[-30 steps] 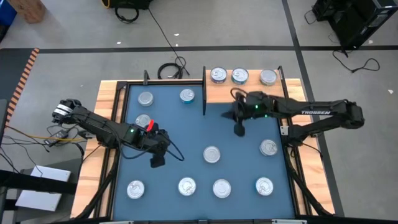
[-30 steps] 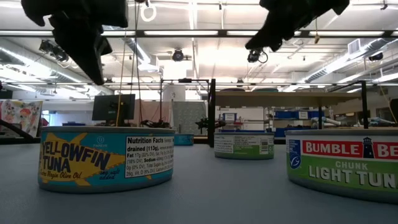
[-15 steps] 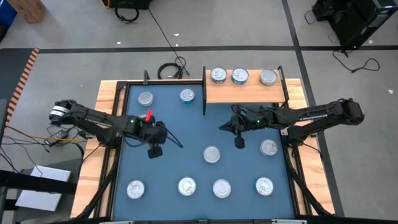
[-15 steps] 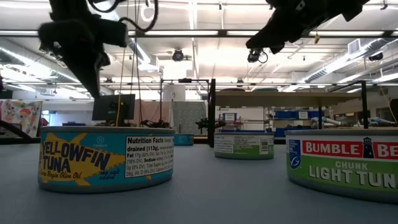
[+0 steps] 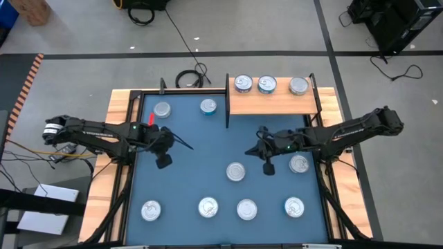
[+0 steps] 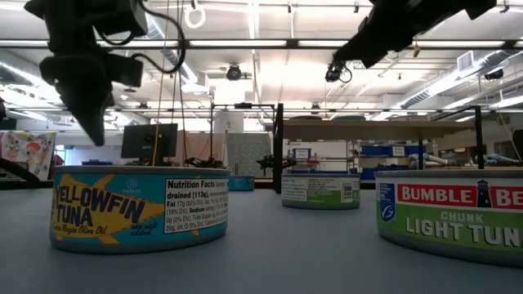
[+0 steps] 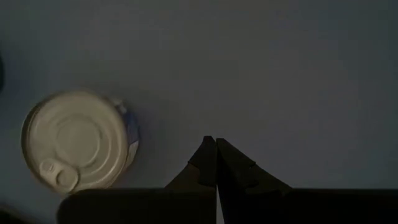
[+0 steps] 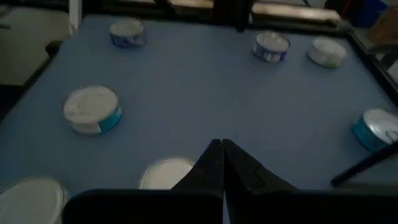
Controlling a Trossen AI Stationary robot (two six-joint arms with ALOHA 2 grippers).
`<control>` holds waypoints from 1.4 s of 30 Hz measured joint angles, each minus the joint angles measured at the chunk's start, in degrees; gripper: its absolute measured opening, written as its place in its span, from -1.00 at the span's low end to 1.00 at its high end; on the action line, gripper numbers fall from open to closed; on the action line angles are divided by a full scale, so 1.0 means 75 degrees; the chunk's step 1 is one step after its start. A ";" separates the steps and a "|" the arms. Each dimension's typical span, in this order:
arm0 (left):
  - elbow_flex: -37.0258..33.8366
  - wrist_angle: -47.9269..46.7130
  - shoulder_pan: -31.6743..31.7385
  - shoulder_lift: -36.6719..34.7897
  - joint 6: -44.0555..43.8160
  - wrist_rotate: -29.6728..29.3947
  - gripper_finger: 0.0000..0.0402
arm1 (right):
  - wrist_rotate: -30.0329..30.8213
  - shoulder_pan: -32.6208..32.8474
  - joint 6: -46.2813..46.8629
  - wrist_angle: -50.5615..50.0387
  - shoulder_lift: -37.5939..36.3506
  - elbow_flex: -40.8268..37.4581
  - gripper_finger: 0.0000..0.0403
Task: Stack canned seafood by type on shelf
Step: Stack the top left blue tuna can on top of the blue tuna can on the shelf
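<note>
1. High view, the setting: grey workshop floor with taped lines and loose cables around your counter (image 5: 118, 104), which carries a blue mat (image 5: 201, 149). The shelf (image 5: 273, 104) sits at the mat's far right corner with three tins (image 5: 266, 84) in a row on it, so sorting looks begun. Nine more are loose on the mat: two near the far edge (image 5: 163, 109), one hidden under the left arm, two mid-right (image 5: 236, 171), four along the near edge (image 5: 246, 208).

2. High view, arms: your left hand (image 5: 163, 160) hangs over bare mat at the left, clenched, carrying nothing. Your right hand (image 5: 268, 167) is also clenched and empty, between the centre tin and the tin at the right edge (image 5: 299, 164). My read: both are travelling between picks, not placing.

3. High view, change: a second ago the left hand was lower and nearer the centre, with a tin showing above its arm. It has pulled back leftward, and that tin is now hidden. The right hand has come down from just below the shelf toward the mid-right tins. No tin has shifted.

4. Low view: ceiling lights and racks behind. A yellowfin tuna tin (image 6: 139, 208) and a light tuna tin (image 6: 453, 214) stand close up. The arms are dark shapes overhead, and the left has swung further aside.

5. Left wrist view: fingers pressed together over mat, one purple-blue-sided tin (image 7: 81, 142) just beside them, untouched.

6. Right wrist view: fingers together, a tin (image 8: 165, 173) right by their tips, likely your next pick. You would have to open first.
</note>
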 joint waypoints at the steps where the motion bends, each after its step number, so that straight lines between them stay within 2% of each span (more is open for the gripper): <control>1: -0.0049 -0.0019 0.0014 -0.0010 -0.0017 -0.0003 -1.00 | 0.0016 0.0055 0.0107 0.0000 0.0049 -0.0015 -0.98; 5: -0.0145 0.0025 0.0004 0.0062 -0.0369 -0.0148 -0.97 | 0.0044 0.0267 0.0612 0.0036 0.0253 -0.0093 -0.98; 11: -0.0151 -0.0023 0.0002 0.0121 -0.0753 -0.0313 -0.81 | 0.0599 0.0503 0.0966 0.0052 0.0521 -0.0139 -0.98; 20: -0.0148 -0.0236 0.0004 0.0912 -0.0621 -0.1496 -0.40 | 0.0650 0.0551 0.1182 0.0084 0.0645 -0.0143 -0.98; 24: -0.0148 -0.0225 0.0010 0.1369 -0.0572 -0.2028 -0.28 | 0.0654 0.0551 0.1148 0.0139 0.0645 -0.0143 -0.98; 32: -0.0149 -0.0106 0.0115 0.2001 -0.0635 -0.2098 -0.27 | 0.0654 0.0551 0.0792 0.0149 0.0645 -0.0143 -0.98; 42: -0.0358 0.0341 0.0884 0.2024 -0.0751 -0.1897 -0.27 | 0.0651 0.0551 0.0567 0.0167 0.0645 -0.0143 -0.98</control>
